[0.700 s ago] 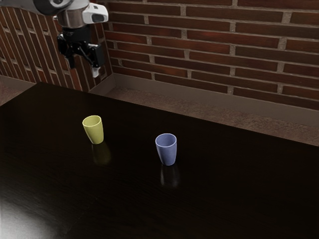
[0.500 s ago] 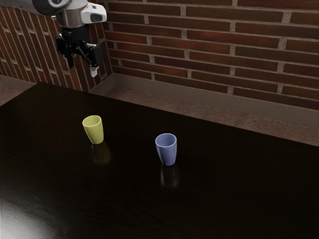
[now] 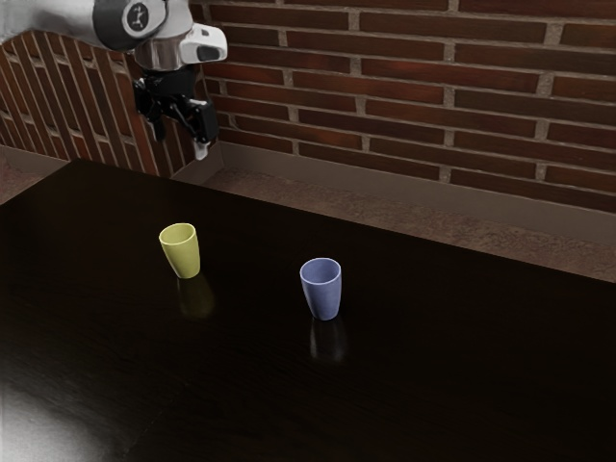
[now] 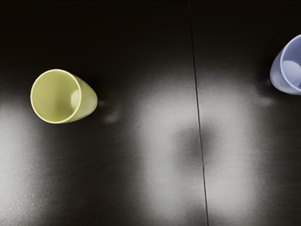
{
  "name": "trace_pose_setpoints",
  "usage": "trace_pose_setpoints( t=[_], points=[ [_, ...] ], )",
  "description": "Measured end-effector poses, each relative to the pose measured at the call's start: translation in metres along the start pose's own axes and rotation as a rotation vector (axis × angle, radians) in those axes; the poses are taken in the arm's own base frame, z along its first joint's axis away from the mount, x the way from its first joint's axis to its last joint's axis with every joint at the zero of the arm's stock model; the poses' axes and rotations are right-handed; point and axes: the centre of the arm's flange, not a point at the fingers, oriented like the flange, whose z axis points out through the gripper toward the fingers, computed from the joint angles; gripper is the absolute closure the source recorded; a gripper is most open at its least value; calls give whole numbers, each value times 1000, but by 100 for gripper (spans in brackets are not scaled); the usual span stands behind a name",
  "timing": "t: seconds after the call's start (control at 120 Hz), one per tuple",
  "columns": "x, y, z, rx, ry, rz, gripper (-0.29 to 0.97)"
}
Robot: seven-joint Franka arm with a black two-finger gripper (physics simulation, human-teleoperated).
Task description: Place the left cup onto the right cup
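A yellow-green cup (image 3: 180,250) stands upright on the dark table (image 3: 452,366), toward the exterior view's left. A blue cup (image 3: 320,287) stands upright to its right, a short gap between them. My gripper (image 3: 179,132) hangs high above the table's back left corner, well above and behind the yellow-green cup, open and holding nothing. In the wrist view I look down into the yellow-green cup (image 4: 61,96) and catch part of the blue cup (image 4: 288,66) at the frame's edge.
A brick wall (image 3: 433,87) runs behind the table, with a brown ledge (image 3: 404,207) between wall and table. A thin seam (image 4: 197,122) crosses the tabletop between the two cups.
My hand has shifted a little toward the exterior view's right and turned slightly. Both cups stay where they were.
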Motion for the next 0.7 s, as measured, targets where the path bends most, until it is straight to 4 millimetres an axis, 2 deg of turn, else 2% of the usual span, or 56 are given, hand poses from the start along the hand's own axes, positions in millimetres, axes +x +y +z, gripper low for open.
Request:
trace_pose_setpoints(
  t=[0.242, 0.417, 0.575, 0.7],
  points=[
    [24, -12, 37, 1, -3, 11, 0],
    [36, -23, 56, 1, 0, 16, 0],
    [45, -36, 68, -1, 5, 16, 0],
    [50, -39, 76, -5, 5, 26, 0]
  ],
)
